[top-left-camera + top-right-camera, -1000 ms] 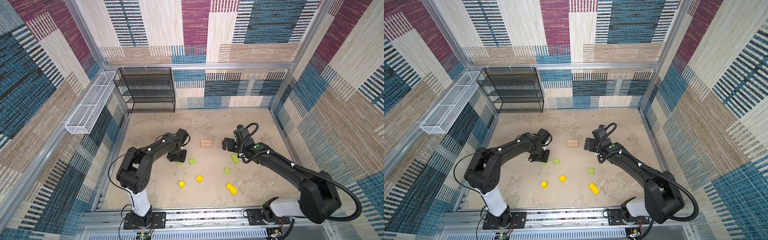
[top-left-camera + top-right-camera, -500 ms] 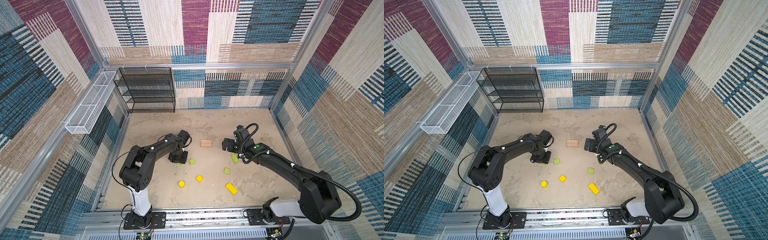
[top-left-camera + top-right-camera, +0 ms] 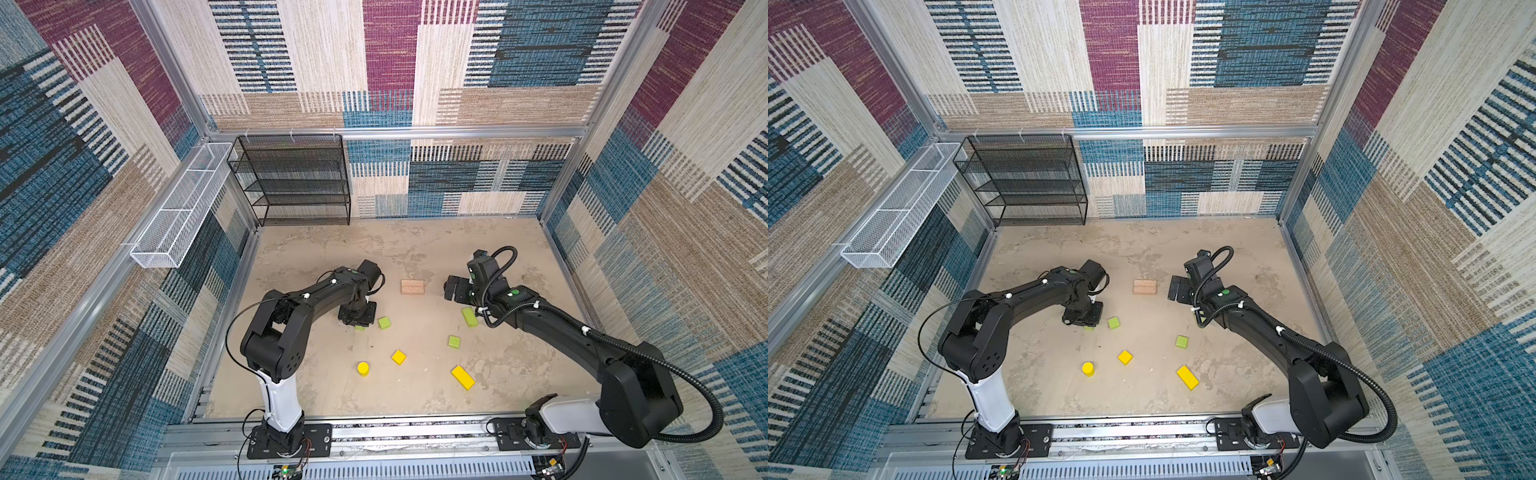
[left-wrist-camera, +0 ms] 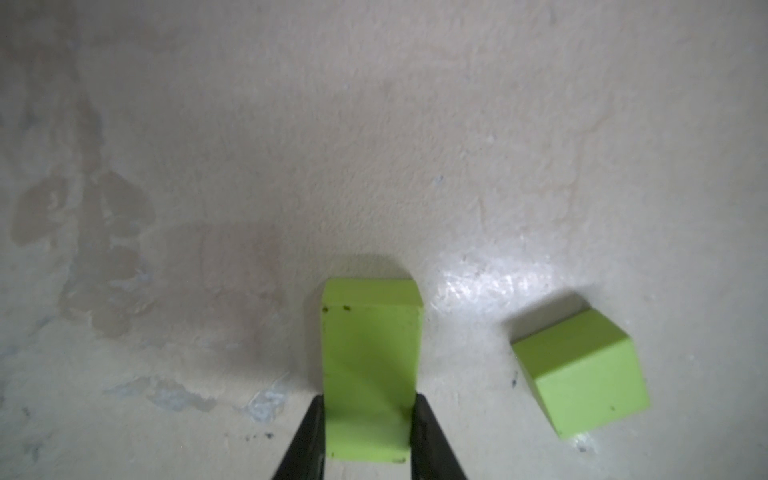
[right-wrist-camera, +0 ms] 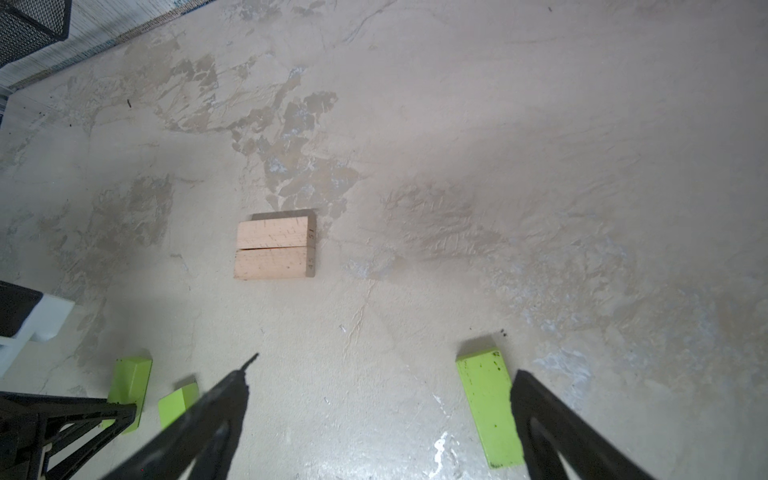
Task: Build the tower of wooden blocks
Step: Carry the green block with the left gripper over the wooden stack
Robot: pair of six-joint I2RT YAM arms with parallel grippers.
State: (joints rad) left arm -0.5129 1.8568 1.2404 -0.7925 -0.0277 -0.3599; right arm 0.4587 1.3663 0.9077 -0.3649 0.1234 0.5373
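In the left wrist view my left gripper (image 4: 369, 415) is shut on a long lime-green block (image 4: 370, 365) that rests on the floor, with a lime-green cube (image 4: 582, 374) beside it. In a top view that gripper (image 3: 358, 318) sits left of centre. Two tan planks (image 3: 412, 286) lie side by side in the middle. My right gripper (image 3: 457, 289) hangs open just right of them, a second long lime-green block (image 5: 490, 407) lying by one finger. Another green cube (image 3: 454, 341), a yellow cube (image 3: 398, 357), a yellow cylinder (image 3: 363, 368) and a yellow bar (image 3: 463, 377) lie nearer the front. No tower is in view.
A black mesh shelf (image 3: 291, 178) stands at the back left against the wall. A white wire basket (image 3: 178, 208) hangs on the left wall. Patterned walls close in the sandy floor on three sides, and the arm bases sit on a rail at the front.
The left gripper's jaws have closed onto the long lime-green block beneath it. The right arm and the other blocks have not moved.
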